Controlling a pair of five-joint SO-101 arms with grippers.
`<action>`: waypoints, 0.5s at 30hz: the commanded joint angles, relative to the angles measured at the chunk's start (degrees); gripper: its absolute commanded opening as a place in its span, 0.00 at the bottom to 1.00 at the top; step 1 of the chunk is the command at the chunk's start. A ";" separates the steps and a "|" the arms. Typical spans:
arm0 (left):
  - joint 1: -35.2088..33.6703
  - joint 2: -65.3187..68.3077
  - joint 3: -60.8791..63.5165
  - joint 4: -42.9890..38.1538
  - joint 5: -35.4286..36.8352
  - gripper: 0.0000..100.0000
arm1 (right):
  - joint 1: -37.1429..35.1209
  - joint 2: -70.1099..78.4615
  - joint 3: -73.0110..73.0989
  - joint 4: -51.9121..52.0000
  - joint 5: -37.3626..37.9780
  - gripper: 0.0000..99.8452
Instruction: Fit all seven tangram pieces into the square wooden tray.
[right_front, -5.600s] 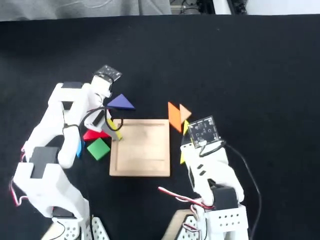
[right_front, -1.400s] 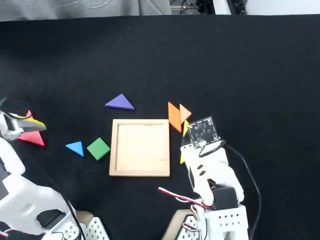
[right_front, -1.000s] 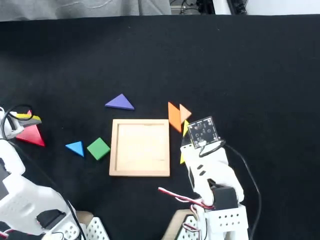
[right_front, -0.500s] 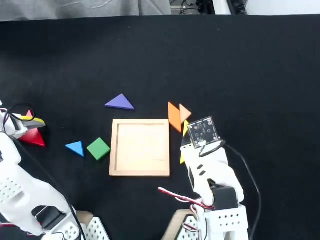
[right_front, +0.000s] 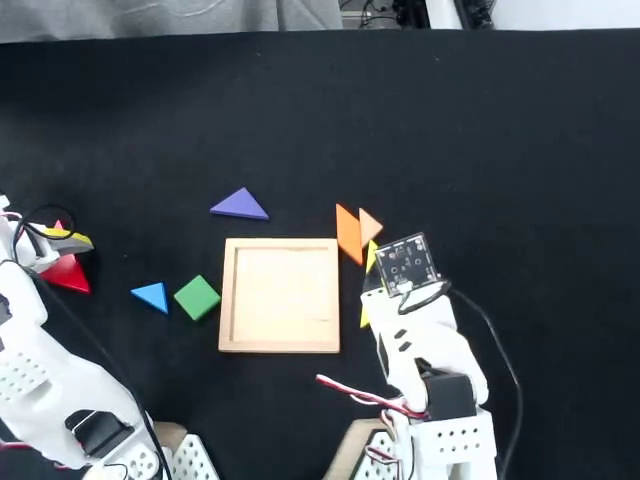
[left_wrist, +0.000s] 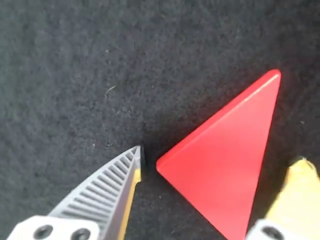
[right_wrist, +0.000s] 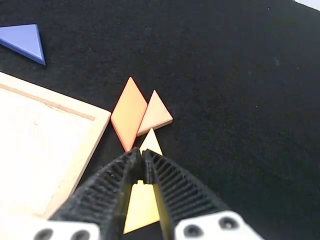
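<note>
- My left gripper (left_wrist: 215, 169) stands wide, jaws either side of the red triangle (left_wrist: 227, 145), well left of the tray (right_front: 228, 300).
- My right gripper (right_wrist: 142, 159) is pinched closed over the yellow triangle (right_wrist: 141, 207) beside the tray's right edge.
- The green square (right_front: 197, 297) sits just left of the tray.

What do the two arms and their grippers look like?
Left arm and right arm: white plastic, black motors, black cables. Left gripper: one pale ribbed finger, one yellow. Right gripper: black ribbed fingers, white mount; black square board on its wrist, red-white wires at the arm's foot.
</note>
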 joint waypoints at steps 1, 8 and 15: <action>2.33 -0.18 0.22 0.26 2.73 0.34 | 0.53 -3.74 0.04 0.26 0.44 0.01; 2.59 -0.18 0.22 0.18 2.90 0.29 | 0.53 -3.74 0.04 0.26 0.44 0.01; 2.68 -0.26 0.22 0.26 2.99 0.29 | 0.53 -3.74 0.04 0.26 0.44 0.01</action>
